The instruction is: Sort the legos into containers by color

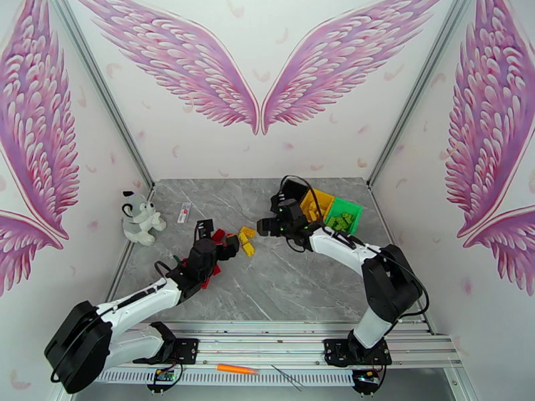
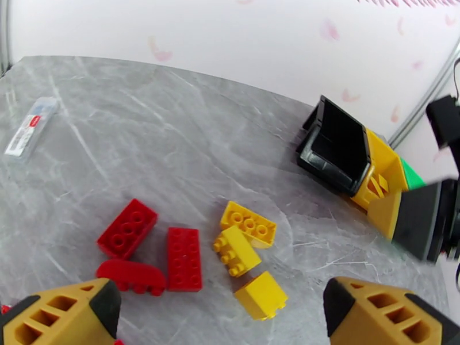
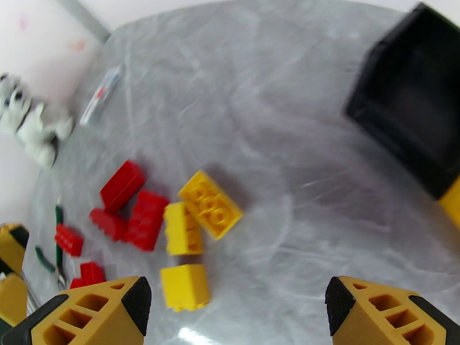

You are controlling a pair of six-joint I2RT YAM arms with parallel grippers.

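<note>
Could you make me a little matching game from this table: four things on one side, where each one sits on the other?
Things:
1. dog
2. black bin
3. green bin
4. yellow bricks

Places:
a. leftmost of three in a row
b. holds green bricks
c. far left of the table, near the wall
d. loose beside red bricks

Pairs: 1-c, 2-a, 3-b, 4-d
</note>
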